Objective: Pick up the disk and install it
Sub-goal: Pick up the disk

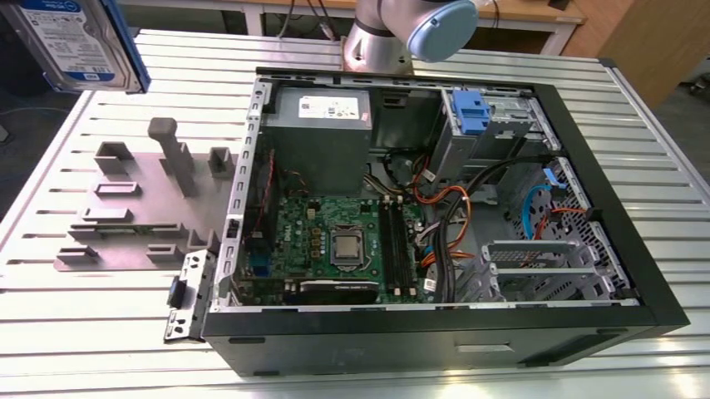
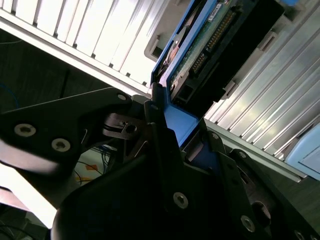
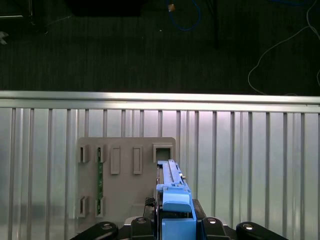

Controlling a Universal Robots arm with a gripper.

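Transport step, by the look of it: pick-up done, install not yet. Pincer (image 2: 172, 120) clenched on the disk (image 2: 210, 45), gripping one end by its blue side rails; drive juts edge-on past the fingertips in both wrist views, lifted off everything. Beyond the fingertips, well apart: grey fixture plate (image 3: 125, 175) with vacant slots, on the ribbed table (image 3: 250, 150). Farther off: open computer case (image 1: 444, 332), drive bay (image 1: 488, 116) in its near right corner. Probably calls for a firm hold across to the case and rails kept square to that bay.
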